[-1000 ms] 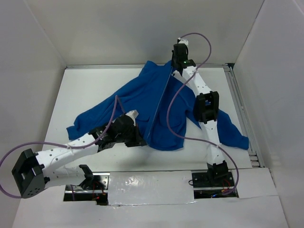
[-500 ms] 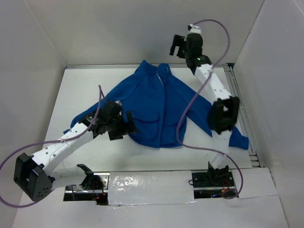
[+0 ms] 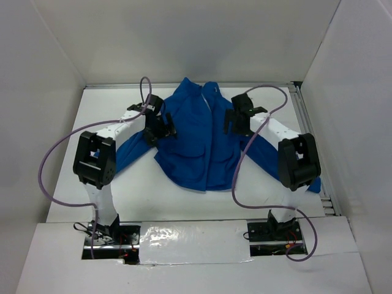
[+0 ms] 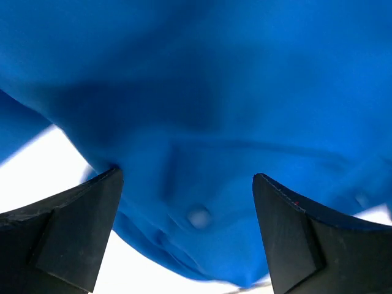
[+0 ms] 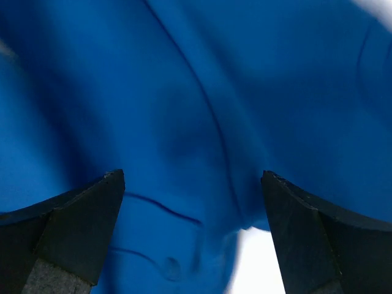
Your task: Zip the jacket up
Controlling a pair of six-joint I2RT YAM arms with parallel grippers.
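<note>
Lying flat on the white table [image 3: 110, 202], the royal-blue jacket [image 3: 193, 150] sits centre-far, collar [image 3: 199, 90] toward the back wall, hem toward the arm bases. Front is closed down the middle w/ a line [image 3: 211, 131] running from collar to hem, pale zipper showing only near the collar; can't tell from overhead how far the slider sits. Sleeves spread out to both sides: left sleeve [image 3: 125, 156] runs under the left arm, right sleeve [image 3: 266, 156] passes under the right arm & ends near the table's right rail.

Left gripper [image 3: 160, 130] hangs over the jacket's left chest/shoulder area, just beside the sleeve seam. Left wrist view: both fingers [image 4: 67, 236] spread wide apart, nothing between them, blue fabric [image 4: 208, 122] filling the frame below, a strip of white table at lower left. Whether the tips touch the cloth, can't tell; view is blurred.

Right gripper [image 3: 236, 120] hangs over the jacket's right chest, near the zipper line but apart from it. Right wrist view: fingers [image 5: 67, 229] also wide apart, gripping nothing, blue fabric w/ dark seam lines [image 5: 211, 116] beneath, a small white patch low centre. Blurred too, so contact w/ cloth unclear.

Purple cables [image 3: 55, 153] loop off both arms; the right one drapes across the jacket's lower right side.
</note>
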